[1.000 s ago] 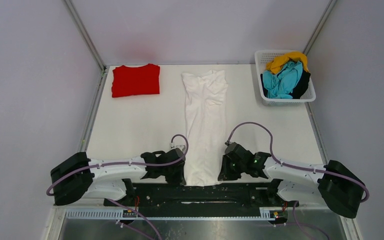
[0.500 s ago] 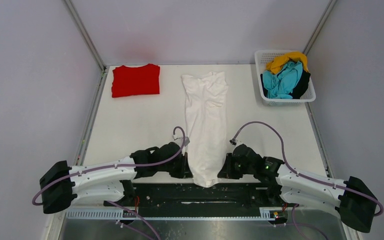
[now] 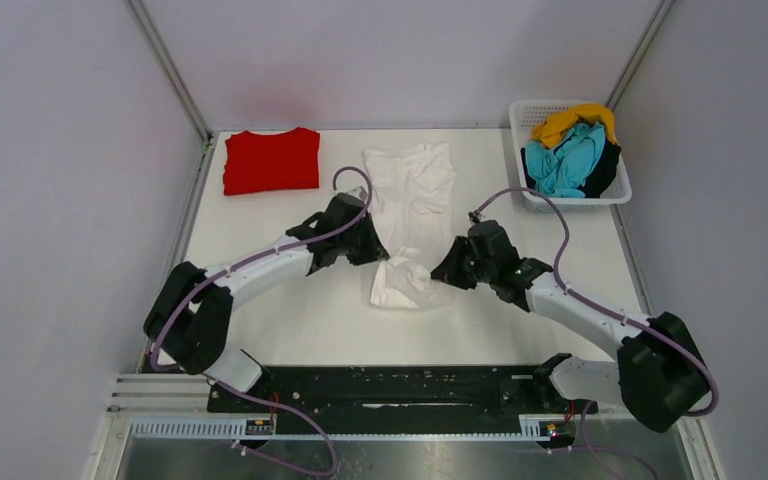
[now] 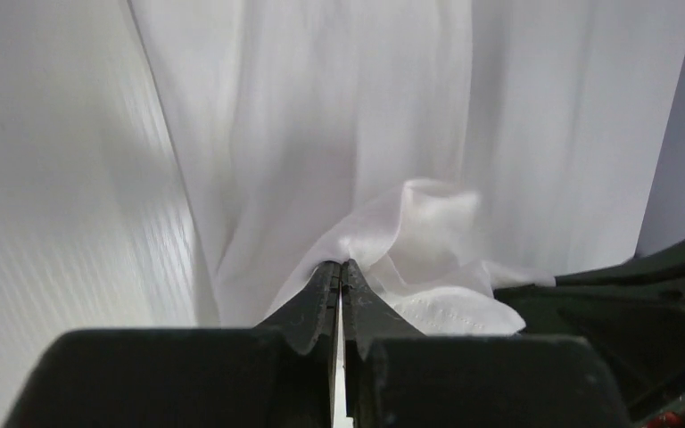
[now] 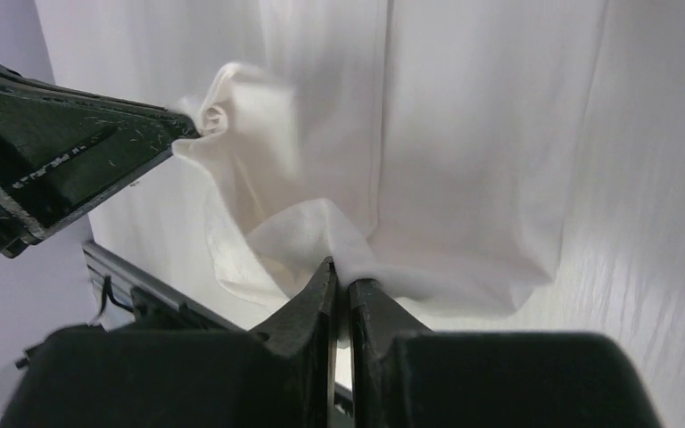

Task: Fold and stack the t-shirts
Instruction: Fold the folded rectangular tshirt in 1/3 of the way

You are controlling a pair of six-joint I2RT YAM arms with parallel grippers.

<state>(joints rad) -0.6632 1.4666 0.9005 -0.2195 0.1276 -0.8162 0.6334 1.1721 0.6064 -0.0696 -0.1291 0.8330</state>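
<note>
**Operator:** What could go wrong from here?

**Describer:** The hem of your white soft-cloth t-shirt (image 3: pixel 412 185) sags between both pincers. I judge that if one arm travels ahead of the other, or a thin pinch slips, the fold lands crooked.

**Operator:** And the pincers?

**Describer:** Your left pincer (image 4: pixel 341 272) and right pincer (image 5: pixel 343 272) are each clamped on a hem corner, raised over the white bench (image 3: pixel 290 290). The shirt's body lies flat mid-bench. Beyond it, a folded bright red cloth t-shirt (image 3: pixel 271 160) lies far left and a white plastic lattice basket (image 3: pixel 575 204) sits far right.

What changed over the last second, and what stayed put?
The left gripper and right gripper, jaws shut on the near hem of the white t-shirt, carried it from the near edge toward the collar, doubling it over. The red t-shirt and basket stayed put.
</note>
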